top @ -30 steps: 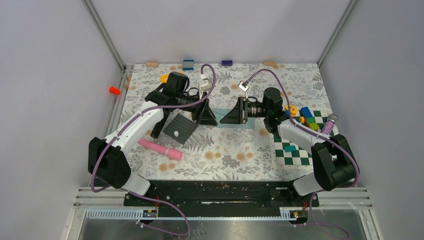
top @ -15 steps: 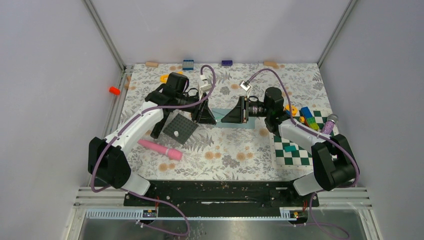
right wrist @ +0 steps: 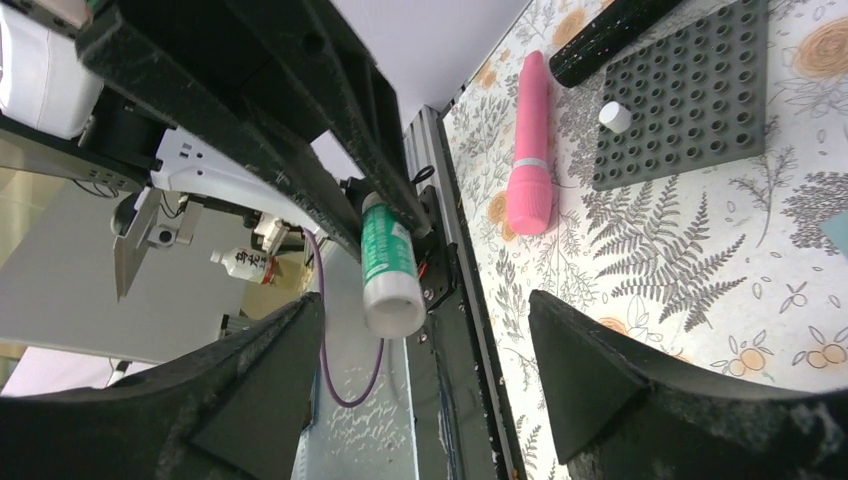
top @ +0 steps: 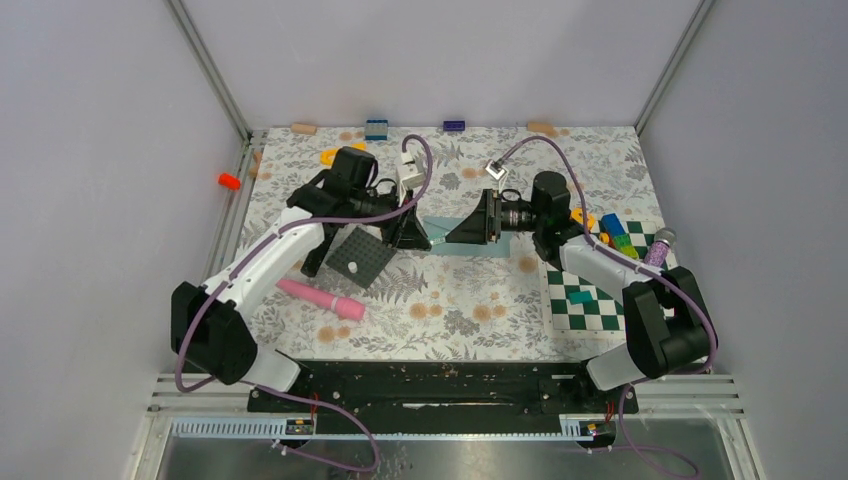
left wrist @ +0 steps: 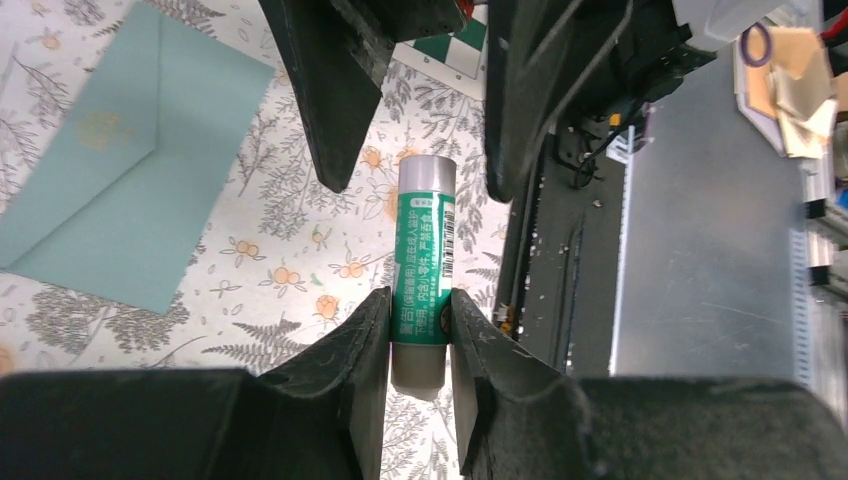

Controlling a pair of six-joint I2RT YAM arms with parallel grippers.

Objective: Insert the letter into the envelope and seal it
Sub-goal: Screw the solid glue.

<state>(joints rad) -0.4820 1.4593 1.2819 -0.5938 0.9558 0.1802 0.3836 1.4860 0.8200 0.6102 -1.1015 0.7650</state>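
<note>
I'm watching the left gripper (left wrist: 420,312) clamping the glue stick (left wrist: 425,230), right gripper (right wrist: 425,322) gaping wide around its free end, envelope (left wrist: 110,180) lying flat nearby.

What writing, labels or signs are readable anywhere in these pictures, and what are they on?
Glue stick in the left claw: white Chinese print and a barcode on its green label, too small to read.
Envelope: a faint gold emblem, no legible words.
Nothing else readable.
</note>
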